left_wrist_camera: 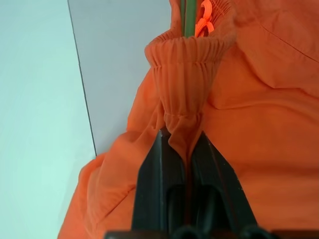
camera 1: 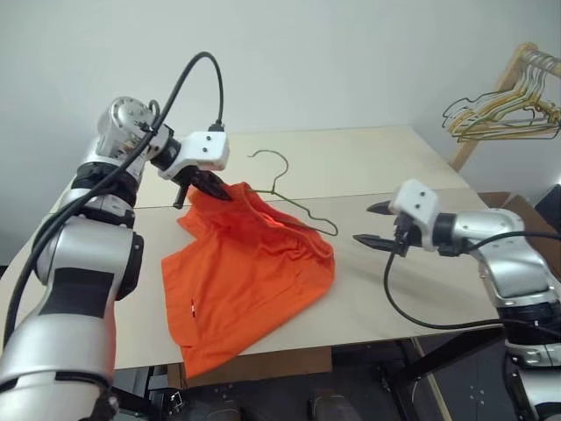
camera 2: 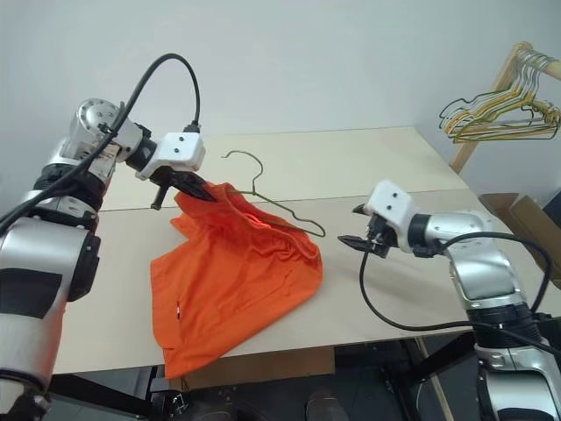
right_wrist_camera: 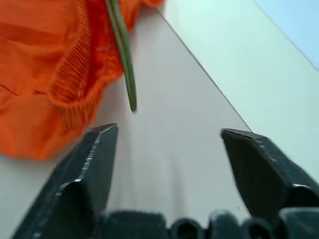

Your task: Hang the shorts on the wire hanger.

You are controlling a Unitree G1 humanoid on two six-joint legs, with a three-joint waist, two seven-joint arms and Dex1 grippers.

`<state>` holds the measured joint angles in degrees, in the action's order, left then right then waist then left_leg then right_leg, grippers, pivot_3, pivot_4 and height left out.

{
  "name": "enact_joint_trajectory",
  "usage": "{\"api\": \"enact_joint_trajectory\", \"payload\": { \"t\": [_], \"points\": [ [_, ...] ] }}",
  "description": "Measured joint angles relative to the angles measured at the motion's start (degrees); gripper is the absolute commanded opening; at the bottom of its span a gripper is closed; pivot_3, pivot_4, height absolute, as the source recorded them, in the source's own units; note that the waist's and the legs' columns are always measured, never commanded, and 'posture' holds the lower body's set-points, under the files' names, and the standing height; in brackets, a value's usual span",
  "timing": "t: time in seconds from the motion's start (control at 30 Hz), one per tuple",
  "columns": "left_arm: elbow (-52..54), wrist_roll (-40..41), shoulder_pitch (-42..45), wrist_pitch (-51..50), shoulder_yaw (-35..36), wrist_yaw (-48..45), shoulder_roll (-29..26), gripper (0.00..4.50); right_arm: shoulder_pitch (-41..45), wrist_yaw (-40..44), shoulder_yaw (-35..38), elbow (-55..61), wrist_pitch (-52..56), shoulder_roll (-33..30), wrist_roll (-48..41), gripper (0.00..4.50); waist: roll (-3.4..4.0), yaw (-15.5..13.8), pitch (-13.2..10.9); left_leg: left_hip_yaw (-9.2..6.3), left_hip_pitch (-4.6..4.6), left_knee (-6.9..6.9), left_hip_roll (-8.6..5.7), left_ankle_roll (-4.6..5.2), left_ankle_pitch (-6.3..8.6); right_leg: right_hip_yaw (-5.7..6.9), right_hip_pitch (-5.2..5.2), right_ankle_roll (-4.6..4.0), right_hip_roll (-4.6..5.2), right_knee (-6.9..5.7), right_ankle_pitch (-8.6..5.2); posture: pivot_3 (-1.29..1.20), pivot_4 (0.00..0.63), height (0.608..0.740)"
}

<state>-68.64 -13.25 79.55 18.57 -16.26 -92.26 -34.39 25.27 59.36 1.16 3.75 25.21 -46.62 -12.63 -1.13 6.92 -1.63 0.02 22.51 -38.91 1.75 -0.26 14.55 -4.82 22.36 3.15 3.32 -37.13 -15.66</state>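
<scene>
shorts [camera 1: 254, 281]: soft matt orange cloth, gathered elastic waistband. wire hanger [camera 1: 294, 197]: thin dark greenish wire, smooth. table [camera 1: 394, 289]: pale matt wood-look boards. Bunch of hangers [camera 1: 500, 114] at 2 o'clock: green/yellow wire on a wooden rack [camera 1: 513, 74].

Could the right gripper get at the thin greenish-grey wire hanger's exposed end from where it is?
Probably yes. The right gripper stands open, empty and aimed at the wire hanger, whose bare end pokes out of the orange shorts with only bare table between.

Bright orange shorts [camera 1: 250, 272]; dark greenish-grey wire hanger [camera 1: 294, 197].
</scene>
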Motion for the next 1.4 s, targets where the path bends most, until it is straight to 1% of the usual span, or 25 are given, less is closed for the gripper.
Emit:
{"api": "enact_joint_trajectory", "payload": {
  "t": [0.07, 0.17, 0.4, 0.53, 0.57, 0.63, 0.67, 0.9, 0.93, 1.0, 1.1, 1.17, 1.23, 1.3, 1.4],
  "points": [
    [0.18, 0.08, -0.31, 0.0, 0.34, -0.01, -0.87, 0.0, -4.09, 1.33, 2.26, 0.55, 1.73, -1.07, -2.41, 3.91, 0.0, 0.1, 0.0, -0.01, -0.02, 0.01, 0.01, 0.01, 0.01, 0.0, 0.0, 0.0, -0.01, -0.01, 0.0, -0.13, 0.0, 0.74],
    [0.2, 0.24, -0.53, -0.02, 0.59, -0.02, -1.62, 0.0, -8.36, 1.62, 1.68, 1.51, 3.53, 0.26, -4.22, 3.91, 0.0, 0.53, 0.0, -0.01, -0.08, 0.01, 0.03, 0.01, 0.01, -0.03, 0.0, -0.01, -0.05, -0.09, 0.0, -0.12, 0.0, 0.74],
    [1.01, 1.67, -1.41, -0.07, 0.59, -0.03, -1.82, 0.0, -8.24, -4.34, -4.59, 1.48, 7.54, 12.97, -4.61, 3.91, 0.0, 0.84, 0.0, -0.04, -0.07, 0.02, 0.05, 0.03, 0.01, -0.04, 0.02, 0.0, -0.09, -0.15, -0.01, -0.11, 0.0, 0.74],
    [1.59, 2.05, -1.92, -0.14, 0.59, -0.03, -2.09, 0.0, -6.96, -7.16, -6.88, 1.05, 9.86, 17.15, -4.63, 3.91, 0.0, 0.3, 0.0, -0.03, -0.02, -0.07, -0.01, 0.03, 0.01, -0.04, 0.02, 0.0, 0.0, -0.14, 0.0, -0.09, 0.0, 0.74],
    [1.7, 2.11, -2.0, -0.17, 0.59, -0.03, -2.29, 0.0, -6.33, -7.68, -7.01, 0.5, 10.08, 18.13, -4.63, 3.54, 0.0, 0.21, 0.0, -0.03, -0.02, -0.07, -0.02, 0.03, 0.01, -0.04, 0.02, 0.0, 0.0, -0.14, 0.0, -0.09, 0.0, 0.74],
    [2.06, 2.22, -2.22, -0.23, 0.6, -0.03, -2.48, 0.0, -5.39, -8.94, -7.02, -0.58, 10.44, 19.93, -4.78, 3.01, 0.0, -0.01, 0.0, -0.04, -0.03, -0.07, -0.02, 0.03, 0.01, -0.02, 0.02, 0.0, -0.01, -0.18, 0.0, -0.08, 0.0, 0.74],
    [2.26, 2.24, -2.4, -0.25, 0.6, -0.03, -2.61, 0.0, -5.0, -9.47, -7.03, -1.13, 11.17, 20.53, -5.12, 2.61, 0.0, -0.14, 0.0, -0.05, -0.03, -0.07, -0.01, 0.03, 0.01, 0.0, 0.02, 0.0, -0.01, -0.19, -0.01, -0.08, 0.0, 0.74],
    [2.66, 2.31, -3.44, -0.81, 0.6, -0.03, -3.44, 0.0, -3.85, -10.94, -7.02, -3.19, 13.43, 20.86, -5.65, 0.12, 0.0, -0.07, 0.0, -0.06, -0.03, -0.08, -0.01, 0.03, 0.01, 0.0, 0.03, 0.0, -0.02, -0.27, -0.01, -0.08, 0.0, 0.74],
    [2.72, 2.42, -3.46, -0.82, 0.6, -0.03, -3.53, 0.0, -3.85, -11.13, -6.99, -3.22, 13.66, 20.86, -5.73, 0.01, 0.0, -0.04, 0.0, -0.06, -0.04, -0.08, -0.01, 0.03, 0.01, 0.0, 0.03, 0.0, -0.02, -0.29, -0.01, -0.08, 0.0, 0.74],
    [3.12, 4.52, -3.82, -0.67, 0.51, -0.03, -3.78, 0.0, -3.57, -11.31, -6.8, -4.13, 14.13, 20.82, -6.19, 0.01, 0.0, -0.04, 0.0, -0.06, -0.05, -0.08, -0.01, 0.03, 0.01, -0.01, 0.03, 0.01, -0.01, -0.35, -0.01, -0.08, 0.0, 0.74],
    [7.12, 14.75, -5.42, -3.3, -2.26, -0.03, -5.55, 0.0, -1.32, -10.47, -5.78, -7.83, 16.49, 19.55, -7.73, 0.01, 0.0, 0.05, 0.0, -0.07, -0.04, -0.09, 0.0, 0.03, 0.01, -0.02, 0.03, 0.01, -0.01, -0.48, -0.01, -0.09, 0.0, 0.74],
    [12.12, 22.91, -6.55, -6.36, -6.95, -0.03, -8.62, 0.0, 0.47, -9.04, -4.34, -9.71, 16.99, 18.28, -9.18, 0.01, 0.0, 0.18, 0.0, -0.1, -0.04, -0.08, 0.01, 0.04, 0.02, -0.03, 0.04, 0.01, -0.02, -0.52, -0.01, -0.09, 0.0, 0.74],
    [16.07, 28.15, -6.72, -7.5, -11.8, -0.03, -11.78, 0.0, 1.51, -6.45, -3.75, -11.06, 17.02, 16.33, -10.37, 0.01, 0.01, 0.27, 0.0, -0.13, -0.04, -0.07, 0.01, 0.06, 0.04, -0.03, 0.03, 0.02, -0.02, -0.52, -0.02, -0.09, 0.0, 0.74],
    [17.09, 30.06, -6.71, -7.3, -14.91, -0.04, -13.42, 0.0, 1.77, -3.72, -3.16, -11.85, 16.68, 14.24, -11.26, 0.01, 0.01, 0.15, 0.0, -0.1, -0.08, -0.08, -0.01, 0.07, 0.04, -0.04, 0.01, 0.05, -0.02, -0.47, -0.03, -0.09, 0.0, 0.74],
    [15.88, 30.15, -6.71, -5.97, -17.55, -0.04, -13.51, 0.0, 2.6, -0.21, -3.1, -12.8, 16.46, 11.63, -11.68, 0.01, 0.01, -0.09, -0.01, -0.08, -0.07, -0.18, -0.02, 0.07, 0.04, -0.03, 0.01, 0.06, -0.02, -0.4, -0.05, -0.09, 0.0, 0.74]
  ]
}}
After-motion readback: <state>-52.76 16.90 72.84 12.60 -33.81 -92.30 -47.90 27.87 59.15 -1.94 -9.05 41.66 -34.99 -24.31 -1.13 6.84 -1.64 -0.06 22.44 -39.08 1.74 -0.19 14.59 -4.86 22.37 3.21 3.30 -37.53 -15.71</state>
